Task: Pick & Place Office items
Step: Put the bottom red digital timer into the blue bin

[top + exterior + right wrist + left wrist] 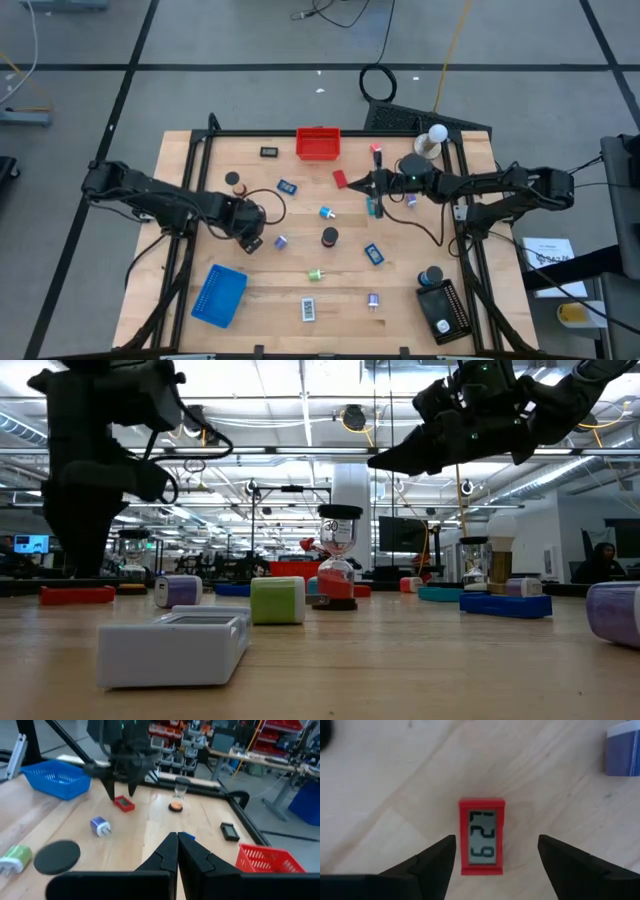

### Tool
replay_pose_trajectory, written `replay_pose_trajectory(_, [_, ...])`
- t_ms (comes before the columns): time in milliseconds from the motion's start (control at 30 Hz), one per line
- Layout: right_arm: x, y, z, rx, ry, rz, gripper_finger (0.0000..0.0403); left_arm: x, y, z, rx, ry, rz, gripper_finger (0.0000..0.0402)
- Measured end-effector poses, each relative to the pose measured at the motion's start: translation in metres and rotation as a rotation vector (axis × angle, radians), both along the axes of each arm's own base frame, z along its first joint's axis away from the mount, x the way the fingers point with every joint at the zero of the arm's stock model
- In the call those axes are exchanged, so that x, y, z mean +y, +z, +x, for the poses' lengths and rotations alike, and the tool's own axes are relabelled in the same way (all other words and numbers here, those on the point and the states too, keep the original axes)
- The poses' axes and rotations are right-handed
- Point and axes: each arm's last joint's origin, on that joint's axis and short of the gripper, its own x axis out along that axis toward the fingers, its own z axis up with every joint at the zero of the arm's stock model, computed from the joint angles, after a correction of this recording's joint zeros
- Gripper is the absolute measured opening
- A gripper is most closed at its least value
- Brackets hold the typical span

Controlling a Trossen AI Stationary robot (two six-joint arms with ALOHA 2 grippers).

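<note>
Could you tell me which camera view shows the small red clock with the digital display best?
The left wrist view: the red clock lies flat between the open left pincer. The right wrist view shows it small, the high view barely, under that pincer; the low view shows it only from the side, at the far left.

The high view looks straight down on the whole desk (330,300); the low view sits at desk height, facing level into the room; the left wrist view hangs close above a red clock (481,836), which the right wrist view shows farther off (124,803).
</note>
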Motion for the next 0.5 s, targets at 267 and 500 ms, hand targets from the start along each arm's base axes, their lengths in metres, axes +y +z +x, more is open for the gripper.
replay_pose_trajectory(267, [0.000,0.002,0.000,-0.026,-0.005,0.021,0.0005,0.001,-0.023,-0.011,0.005,0.037,0.007,0.0249])
replay_pose_trajectory(500, [0.000,0.003,0.000,-0.027,-0.004,0.017,0.0011,0.001,-0.023,-0.012,0.003,0.054,-0.024,0.0252])
